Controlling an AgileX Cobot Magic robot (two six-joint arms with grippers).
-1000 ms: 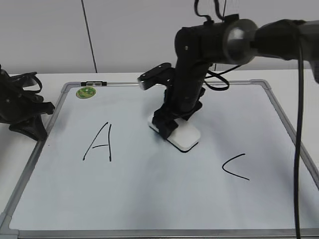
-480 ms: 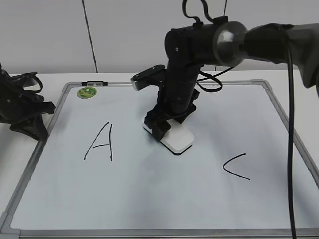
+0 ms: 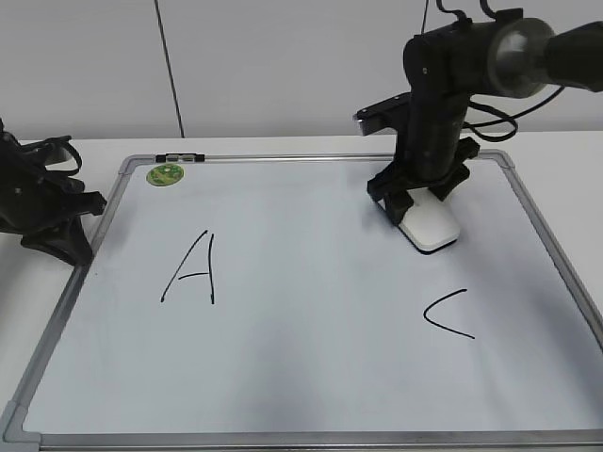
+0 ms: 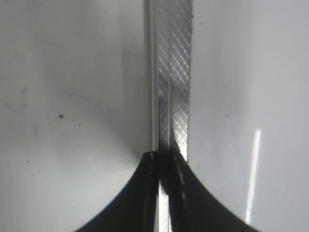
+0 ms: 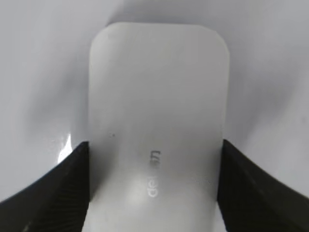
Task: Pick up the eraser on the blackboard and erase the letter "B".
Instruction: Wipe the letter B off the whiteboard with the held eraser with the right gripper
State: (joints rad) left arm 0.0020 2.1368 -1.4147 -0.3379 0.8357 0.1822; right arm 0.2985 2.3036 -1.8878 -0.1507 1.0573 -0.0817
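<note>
Eraser [image 3: 430,227] position is the change: a second ago it sits mid-board between the "A" and the "C", half a second ago slightly further left, and now the right gripper [image 3: 421,209] has carried it to the upper right of the blackboard [image 3: 311,377], near the right frame and above the "C". No letter "B" shows anywhere in the exterior view (the middle of the board is bare white), so I judge the erase itself done and the arm now taking the eraser off to the side; whether it touches the board surface here I cannot tell.

Left to right:
- left gripper [image 3: 42,202]: parked on the board's left frame, same spot throughout. In the left wrist view its jaws [image 4: 164,193] stand almost together over the grey frame strip, nothing between them.
- green sticker [image 3: 164,174]: one, top left corner.
- marker [image 3: 177,157]: one, lying at the top frame.
- letter "A" [image 3: 191,271]: one, untouched.
- eraser: one; the right wrist view shows the right jaws pressed on both long sides of the white block [image 5: 157,135], firm hold.
- letter "C" [image 3: 447,314]: one, intact.

Letters left: two. Grippers: two.
</note>
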